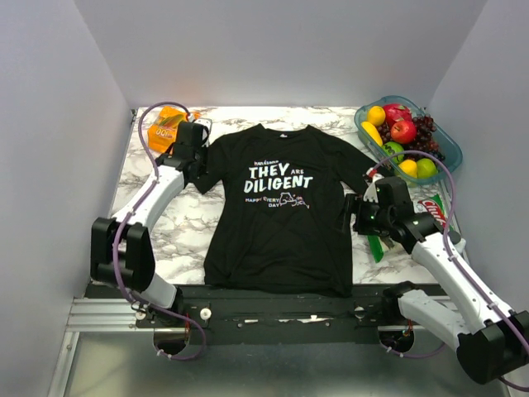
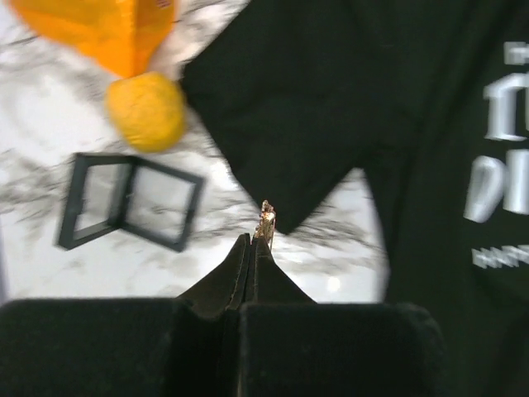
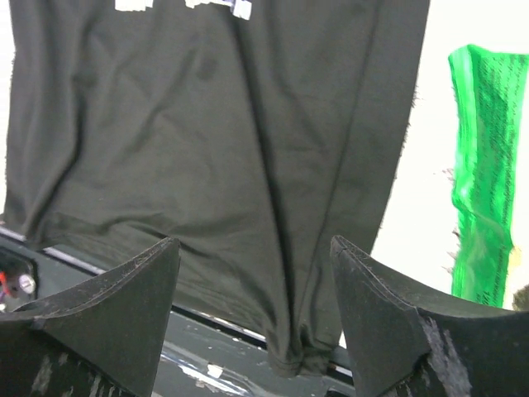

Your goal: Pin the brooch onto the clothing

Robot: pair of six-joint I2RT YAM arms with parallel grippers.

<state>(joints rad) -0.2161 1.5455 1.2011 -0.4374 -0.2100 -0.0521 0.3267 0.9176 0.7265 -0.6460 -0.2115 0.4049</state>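
The black T-shirt [image 1: 281,207] with white print lies flat in the middle of the marble table. My left gripper [image 2: 252,240] is shut on the tiny gold brooch [image 2: 265,222], which sticks out past the fingertips, held above the table just off the tip of the shirt's left sleeve [image 2: 285,141]. In the top view the left gripper [image 1: 195,162] sits at that sleeve. My right gripper [image 3: 254,248] is open and empty over the shirt's lower right hem [image 3: 314,360]; in the top view the right gripper [image 1: 354,217] is at the shirt's right edge.
A black hinged double frame and an orange ball [image 2: 146,110] lie left of the sleeve, by an orange packet [image 1: 168,126]. A fruit bowl [image 1: 450,149] stands at back right. A green wrapper [image 3: 486,165] lies right of the shirt. The black front rail [image 1: 273,310] runs under the hem.
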